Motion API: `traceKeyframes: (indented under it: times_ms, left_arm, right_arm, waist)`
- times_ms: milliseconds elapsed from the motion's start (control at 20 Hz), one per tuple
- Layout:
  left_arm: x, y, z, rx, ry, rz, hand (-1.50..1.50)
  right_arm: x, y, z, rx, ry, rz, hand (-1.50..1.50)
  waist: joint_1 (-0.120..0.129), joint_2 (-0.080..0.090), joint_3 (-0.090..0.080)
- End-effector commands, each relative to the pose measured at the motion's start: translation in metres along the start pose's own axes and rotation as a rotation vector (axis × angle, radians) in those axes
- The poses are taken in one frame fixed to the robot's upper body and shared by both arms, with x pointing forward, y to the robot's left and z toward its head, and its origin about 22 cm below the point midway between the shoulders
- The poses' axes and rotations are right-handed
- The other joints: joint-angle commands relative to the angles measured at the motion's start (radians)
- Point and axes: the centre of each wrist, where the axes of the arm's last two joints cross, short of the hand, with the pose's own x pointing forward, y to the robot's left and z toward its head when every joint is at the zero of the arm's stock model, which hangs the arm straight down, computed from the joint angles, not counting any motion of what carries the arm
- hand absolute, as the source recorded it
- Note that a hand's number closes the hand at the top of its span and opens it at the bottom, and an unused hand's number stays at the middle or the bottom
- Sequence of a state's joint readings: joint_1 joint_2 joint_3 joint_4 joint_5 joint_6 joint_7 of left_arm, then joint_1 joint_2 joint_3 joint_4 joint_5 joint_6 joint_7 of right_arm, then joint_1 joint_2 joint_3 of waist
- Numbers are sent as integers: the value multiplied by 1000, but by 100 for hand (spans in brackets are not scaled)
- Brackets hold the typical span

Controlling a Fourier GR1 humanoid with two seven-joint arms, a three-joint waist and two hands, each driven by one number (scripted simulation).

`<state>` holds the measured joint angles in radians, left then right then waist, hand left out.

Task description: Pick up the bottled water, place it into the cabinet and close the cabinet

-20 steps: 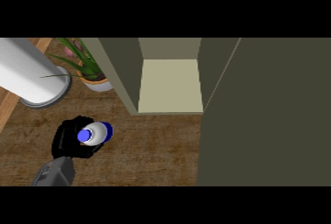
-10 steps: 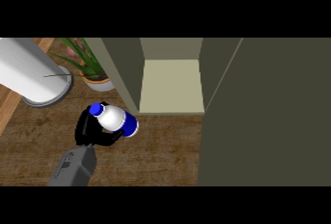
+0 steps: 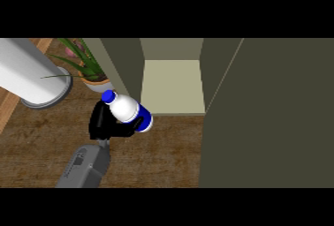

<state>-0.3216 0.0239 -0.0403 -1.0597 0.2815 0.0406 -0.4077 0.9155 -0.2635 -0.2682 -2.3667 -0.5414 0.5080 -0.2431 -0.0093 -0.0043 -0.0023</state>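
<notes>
Grey forearm (image 3: 85,167) coming up from lower edge, left of cabinet (image 3: 274,123). Left hand (image 3: 108,123) curling round bottled water (image 3: 127,110), lifting it tilted above wooden counter (image 3: 163,154), just left of cabinet's open front. Beyond bottle, pale cabinet shelf (image 3: 173,86) showing inside. Potted plant (image 3: 88,66) and white cylinder (image 3: 29,73) sitting further left of cabinet.

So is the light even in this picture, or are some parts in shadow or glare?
Head view: mostly flat light, no glare. The cabinet's open compartment has a pale, well-lit shelf, while its walls and door look dark olive. The bottled water in the left hand shows bright white without a hard highlight. No clear cast shadows show on the wooden counter.
</notes>
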Motion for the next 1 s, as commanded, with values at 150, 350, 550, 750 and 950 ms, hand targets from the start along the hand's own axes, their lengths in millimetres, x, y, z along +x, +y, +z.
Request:
traceKeyframes:
  times_ms: [150,350,550,750,950]
  left_arm:
    - [35,-66,-33,-47,-50,-41,150]
    - [33,-72,-43,30,-21,-131,150]
    - [37,-89,-48,53,2,-195,150]
    - [45,-86,-59,93,25,-223,150]
    - [39,-90,-57,94,55,-222,150]
  right_arm:
    - [29,19,-14,31,-89,-24,-150]
    - [32,14,-12,42,-93,-43,-150]
    - [24,9,-16,59,-77,-45,-150]
    - [23,15,-14,63,-100,-73,-150]
    - [19,10,-17,58,-98,-73,-150]
  waist:
    - [-14,2,1]
    - [-30,4,1]
    - [-38,7,1]
    - [-60,8,1]
    - [-64,15,0]
